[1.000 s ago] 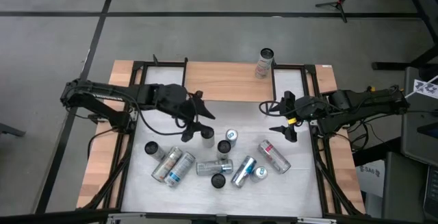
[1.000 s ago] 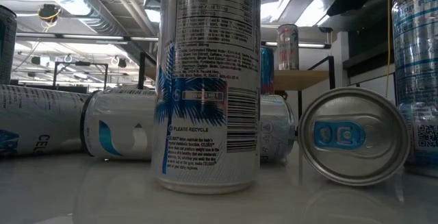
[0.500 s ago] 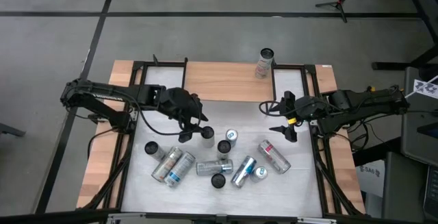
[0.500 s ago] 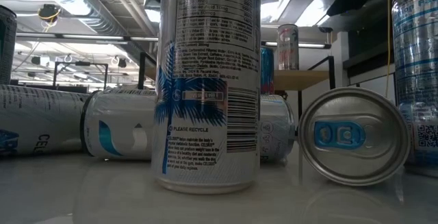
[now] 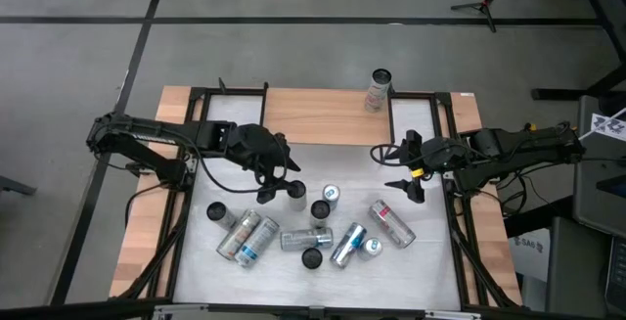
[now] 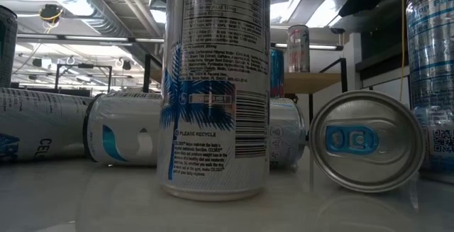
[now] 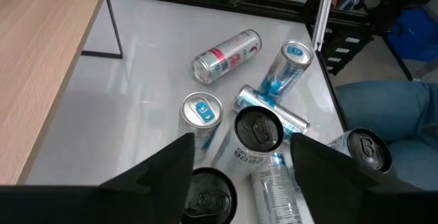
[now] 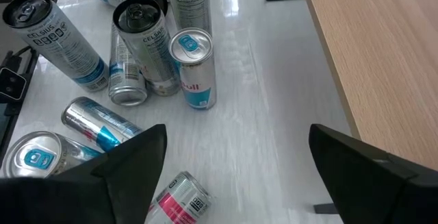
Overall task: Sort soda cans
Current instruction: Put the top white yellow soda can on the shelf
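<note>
First, at the far left of the soda cans [image 5: 306,227], note one upright dark-topped can [image 5: 215,212] and two lying cans [image 5: 246,238] side by side on the white table top [image 5: 430,261]. Next, locate the left gripper [image 5: 279,183] high over the cluster's left part, fingers parted and gripping nothing, with a black-lidded can [image 7: 209,196] standing upright below them. Read this as the approach to a pick. Centre both fingers on the cylinder wall below the rim before closing. Descend straight, since a second black-lidded can [image 7: 259,129] and a blue-tabbed can [image 7: 202,111] stand just beside it and would probably tip at a nudge. Close gently: thin aluminium, smooth and glossy, likely to dent or slip under a careless squeeze. Treat every lying can as a roller on the slick, reflective surface. Lift clear of neighbouring rims before moving sideways. Further right, note a lying blue-labelled can [image 5: 347,245] and a lying red-marked can [image 5: 391,224], both slim, round and silver. Beyond the cluster, find a lone upright can [image 5: 379,90] on the matt wooden board [image 5: 323,119], well apart from the rest. At far right, leave the right gripper [image 5: 391,170] waiting near the table's right rail, fingers spread wide and empty.
</note>
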Controlling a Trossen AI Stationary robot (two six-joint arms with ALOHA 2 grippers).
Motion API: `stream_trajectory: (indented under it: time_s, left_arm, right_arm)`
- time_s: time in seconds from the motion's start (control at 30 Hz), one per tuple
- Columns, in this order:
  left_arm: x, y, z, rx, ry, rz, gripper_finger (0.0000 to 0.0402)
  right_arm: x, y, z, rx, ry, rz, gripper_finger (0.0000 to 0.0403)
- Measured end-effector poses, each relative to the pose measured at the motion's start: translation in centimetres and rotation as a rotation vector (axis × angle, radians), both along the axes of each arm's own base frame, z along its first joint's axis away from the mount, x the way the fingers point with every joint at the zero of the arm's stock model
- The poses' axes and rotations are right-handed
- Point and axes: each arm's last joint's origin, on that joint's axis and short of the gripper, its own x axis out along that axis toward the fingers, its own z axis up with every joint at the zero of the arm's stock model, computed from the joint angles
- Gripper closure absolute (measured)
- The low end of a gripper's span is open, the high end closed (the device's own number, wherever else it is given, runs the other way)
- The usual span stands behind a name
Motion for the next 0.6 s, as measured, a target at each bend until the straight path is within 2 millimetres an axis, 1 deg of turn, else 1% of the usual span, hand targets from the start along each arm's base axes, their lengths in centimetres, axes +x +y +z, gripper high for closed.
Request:
stream_trajectory:
  time_s: [0.17,0.3,0.43,0.6]
  left_arm:
    - [0.2,0.0,-0.2,0.003,0.007,-0.001,0.0099]
    - [1.0,-0.3,-1.3,0.007,0.048,-0.009,0.0068]
    - [2.1,-0.8,-2.7,0.012,0.1,-0.022,0.0056]
    - [3.0,-0.9,-4.2,0.06,0.147,-0.059,0.0058]
  right_arm:
    - [0.0,0.0,0.0,0.0,0.0,0.0,0.0052]
    - [0.0,0.0,0.0,0.0,0.0,0.0,0.0052]
    - [0.0,0.0,0.0,0.0,0.0,0.0,0.0052]
    - [0.0,0.0,0.0,0.0,0.0,0.0,0.0052]
